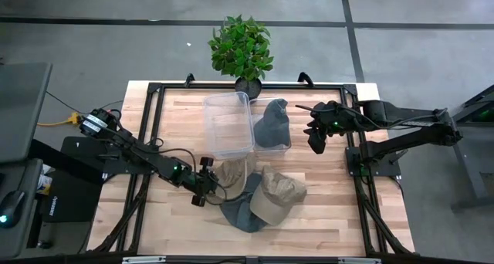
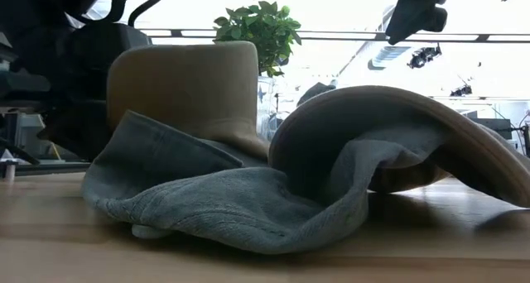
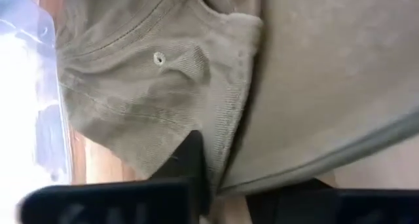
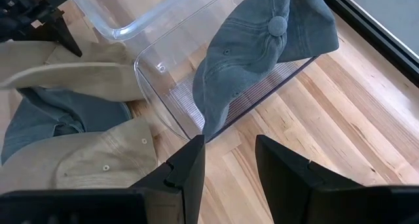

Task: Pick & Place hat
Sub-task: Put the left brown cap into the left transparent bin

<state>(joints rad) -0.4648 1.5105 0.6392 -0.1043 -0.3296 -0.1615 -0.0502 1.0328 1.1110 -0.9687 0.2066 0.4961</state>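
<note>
Three caps lie piled near the table's front middle: a tan cap (image 1: 231, 171), a second tan cap (image 1: 278, 193) and a grey-blue cap (image 1: 241, 211) partly under them. My left gripper (image 1: 205, 182) sits low at the first tan cap's left side, nearly closed, and that cap's crown (image 3: 144, 80) fills its wrist view. A fourth, grey-blue cap (image 4: 262, 60) lies in a clear bin (image 4: 163, 99), draped over its rim. My right gripper (image 4: 229, 142) hovers open to the right of that bin (image 1: 316, 140), touching nothing. My left gripper comes at the tan cap slanting steeply down, from the table's left. One finger (image 3: 186, 162) lies against the crown's lower edge (image 3: 219, 135), where it meets the brim. The brim (image 3: 327, 86) covers the other finger. The cap rests on the table and on the grey-blue cap.
A second clear bin (image 1: 228, 123) stands left of the one with the cap. A potted plant (image 1: 241, 46) stands at the far edge. Black frame rails (image 1: 147, 125) run along the table's left and right sides. Bare wood shows at the front left and right (image 1: 340, 210).
</note>
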